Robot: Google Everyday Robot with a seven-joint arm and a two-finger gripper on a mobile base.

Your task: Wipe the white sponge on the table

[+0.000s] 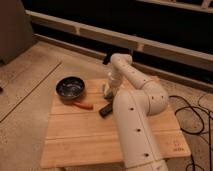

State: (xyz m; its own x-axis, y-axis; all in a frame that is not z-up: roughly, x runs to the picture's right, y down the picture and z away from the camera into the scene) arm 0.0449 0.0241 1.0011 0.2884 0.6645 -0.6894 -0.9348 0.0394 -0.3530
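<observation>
The dark bowl [70, 87] sits far left on the table [75, 142]. Right of the bowl and nearer lies a small orange item [83, 105], then the black bar [106, 109]. Further right of the bowl, the gripper [108, 91] points down onto the white sponge [105, 94], a pale patch at its tip; clenched or released, I cannot tell. Wiping well likely needs steady pressure and strokes clear of the bar.
</observation>
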